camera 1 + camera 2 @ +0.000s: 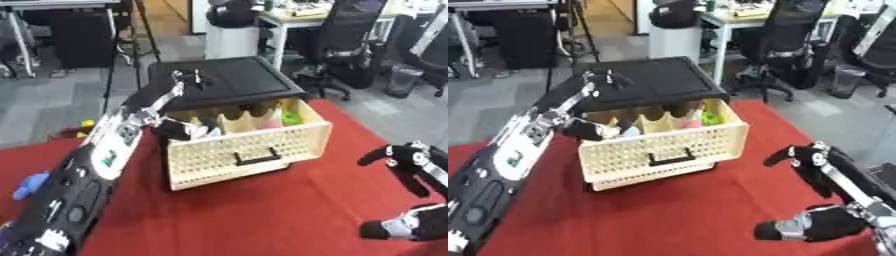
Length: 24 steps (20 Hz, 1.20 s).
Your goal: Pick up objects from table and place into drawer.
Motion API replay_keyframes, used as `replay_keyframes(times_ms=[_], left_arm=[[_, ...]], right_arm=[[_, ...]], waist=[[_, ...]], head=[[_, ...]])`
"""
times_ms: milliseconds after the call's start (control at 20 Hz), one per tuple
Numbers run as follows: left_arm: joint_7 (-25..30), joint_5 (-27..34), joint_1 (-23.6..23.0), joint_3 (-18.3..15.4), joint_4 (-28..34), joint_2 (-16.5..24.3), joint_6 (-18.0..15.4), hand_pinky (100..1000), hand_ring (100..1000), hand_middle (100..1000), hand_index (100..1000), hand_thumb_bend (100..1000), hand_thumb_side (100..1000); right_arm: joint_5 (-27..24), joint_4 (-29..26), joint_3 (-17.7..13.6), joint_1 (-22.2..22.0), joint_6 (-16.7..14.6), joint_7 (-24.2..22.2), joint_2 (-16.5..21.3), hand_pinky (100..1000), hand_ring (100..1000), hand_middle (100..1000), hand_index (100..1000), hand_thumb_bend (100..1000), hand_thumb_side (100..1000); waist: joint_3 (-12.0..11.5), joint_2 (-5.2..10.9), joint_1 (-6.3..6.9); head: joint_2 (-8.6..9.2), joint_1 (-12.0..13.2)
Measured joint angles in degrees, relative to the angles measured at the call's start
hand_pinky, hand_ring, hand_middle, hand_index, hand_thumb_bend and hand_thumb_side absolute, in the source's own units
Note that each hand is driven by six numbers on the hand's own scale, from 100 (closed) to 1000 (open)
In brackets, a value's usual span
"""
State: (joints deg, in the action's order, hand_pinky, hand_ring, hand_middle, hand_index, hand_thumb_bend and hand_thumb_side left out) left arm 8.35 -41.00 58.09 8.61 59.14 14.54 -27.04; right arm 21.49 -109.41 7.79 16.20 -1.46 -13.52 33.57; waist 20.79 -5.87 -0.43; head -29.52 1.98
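Note:
A cream perforated drawer stands pulled out of a black-topped cabinet on the red table. Inside it lie a green thing and a pink thing. My left arm reaches up from the lower left, and the left hand hangs over the drawer's back left corner. Its fingers are spread above the cabinet top and its dark thumb dips into the drawer. Something pale shows by the thumb tip; I cannot make it out. My right hand rests open at the lower right, holding nothing.
A blue object lies on the red cloth at the far left, beside my left forearm. A small yellow thing shows past the table's back left edge. Office chairs and desks stand behind the table.

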Motion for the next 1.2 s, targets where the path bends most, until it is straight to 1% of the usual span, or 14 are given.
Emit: replay_keyframes(times_ms=[150, 300, 400, 450, 600, 800, 900, 1000, 1050, 1100, 1200], left_arm=[[0.01, 1.14, -0.08, -0.01, 0.18, 0.01, 0.22, 680, 713, 703, 834, 342, 244], [0.52, 3.6, -0.11, -0.05, 0.86, 0.14, 0.82, 673, 703, 688, 827, 310, 253], [1.05, 6.1, -0.13, -0.13, 1.97, 0.26, 1.5, 669, 698, 682, 826, 294, 259], [1.37, 7.58, -0.14, -0.14, 2.75, 0.55, 1.94, 663, 691, 672, 825, 267, 284], [2.5, 12.71, -0.68, -0.16, 5.43, 1.36, 3.68, 659, 686, 665, 822, 237, 299], [4.1, 19.8, -2.12, -0.27, 10.07, 3.27, 6.58, 653, 679, 658, 821, 204, 331], [4.69, 23.33, -3.12, -0.51, 12.41, 4.43, 8.14, 647, 674, 653, 821, 185, 351], [5.05, 26.53, -4.31, -1.05, 14.75, 5.61, 9.77, 639, 666, 644, 817, 147, 392], [5.13, 27.98, -5.08, -1.37, 15.74, 6.23, 10.6, 633, 660, 639, 816, 120, 429], [5.2, 29.38, -5.92, -1.75, 16.64, 6.84, 11.46, 632, 660, 639, 816, 117, 432], [5.41, 31.74, -7.59, -2.55, 18.15, 8.17, 13.05, 626, 654, 633, 814, 100, 465]], right_arm=[[0.0, 0.04, 0.0, 0.0, -0.02, -0.01, 0.0, 100, 100, 112, 708, 1000, 624], [0.0, 0.34, 0.01, -0.01, -0.06, -0.07, -0.01, 100, 100, 111, 708, 1000, 628], [0.0, 0.34, 0.02, 0.0, -0.15, -0.16, -0.01, 100, 100, 111, 708, 1000, 633], [0.0, 0.35, 0.03, 0.0, -0.18, -0.19, -0.01, 100, 100, 111, 709, 1000, 636], [0.0, 0.35, 0.28, 0.19, -0.3, -0.32, 0.0, 100, 100, 111, 711, 1000, 639], [-0.18, 0.38, 0.76, 0.9, -0.54, -0.65, 0.06, 100, 100, 110, 709, 1000, 647], [-0.41, 0.44, 1.07, 1.09, -0.7, -0.84, 0.21, 100, 100, 110, 702, 1000, 645], [-0.64, 0.72, 1.46, 1.5, -0.79, -1.16, 0.48, 100, 100, 110, 692, 1000, 633], [-0.86, 0.82, 1.76, 1.75, -0.82, -1.42, 0.5, 100, 100, 110, 686, 1000, 624], [-1.02, 1.04, 2.1, 2.02, -0.92, -1.72, 0.5, 100, 100, 110, 685, 1000, 623], [-1.43, 1.46, 2.82, 2.52, -1.1, -2.4, 0.51, 100, 100, 111, 678, 1000, 602]], waist=[[-0.11, 0.0, -0.03], [-0.5, 0.0, -0.22], [-0.88, 0.01, -0.48], [-1.13, 0.04, -0.58], [-2.1, 0.61, -1.06], [-3.88, 1.54, -2.1], [-5.0, 2.05, -2.18], [-6.19, 2.4, -2.23], [-6.9, 2.56, -2.3], [-7.7, 2.77, -2.39], [-9.08, 3.18, -2.47]], head=[[0.01, 0.0], [0.01, -0.02], [0.02, -0.09], [0.02, -0.14], [0.0, -0.61], [-0.12, -1.44], [-0.17, -1.86], [-0.56, -2.36], [-0.68, -2.63], [-0.87, -2.89], [-1.15, -3.35]])
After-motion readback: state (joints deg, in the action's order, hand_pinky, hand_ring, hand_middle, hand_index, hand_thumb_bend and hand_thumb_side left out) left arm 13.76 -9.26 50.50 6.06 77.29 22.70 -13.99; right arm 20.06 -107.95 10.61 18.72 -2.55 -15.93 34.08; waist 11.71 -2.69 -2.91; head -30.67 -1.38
